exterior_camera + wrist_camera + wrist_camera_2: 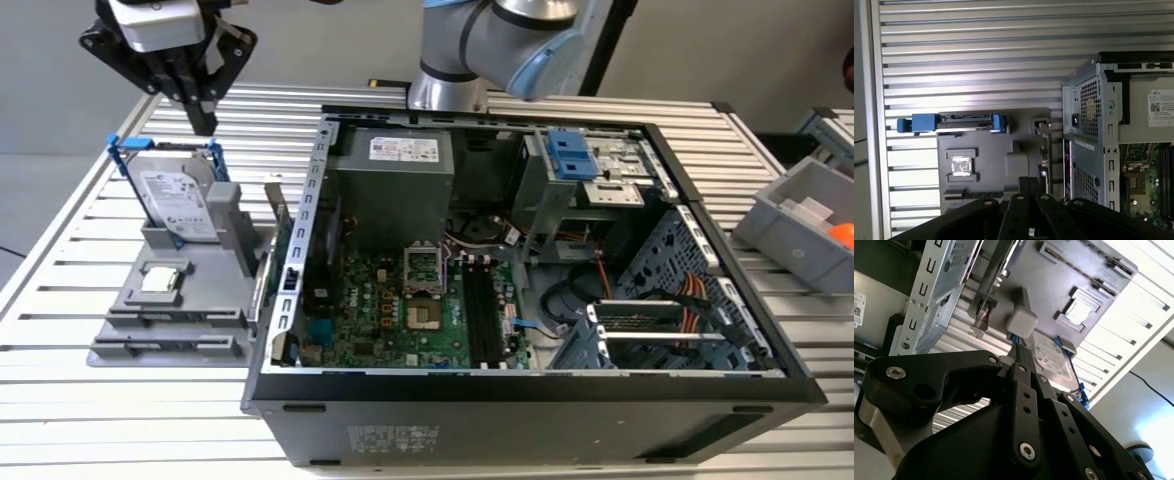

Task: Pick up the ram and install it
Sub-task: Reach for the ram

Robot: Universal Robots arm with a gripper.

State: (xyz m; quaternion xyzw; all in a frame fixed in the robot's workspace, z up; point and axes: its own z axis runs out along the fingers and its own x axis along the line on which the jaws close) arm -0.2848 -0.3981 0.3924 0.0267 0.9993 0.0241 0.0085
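Well, the gripper (202, 124) hangs in the air with its fingers pressed together and nothing between them, just above the top edge of the hard drive (178, 195) in its blue frame. The drive stands upright at the end of a grey holder (134, 350) on the slatted table (80, 430). A processor chip (163, 279) lies flat in a square pocket of the holder. The ram (280, 218) stands on edge in the holder's long narrow slots, apart from the gripper (the first wrist view sees an expansion card edge-on, a thin strip between holder and case). Inside the open case lies the motherboard (380, 300) with its long black slots (481, 310)
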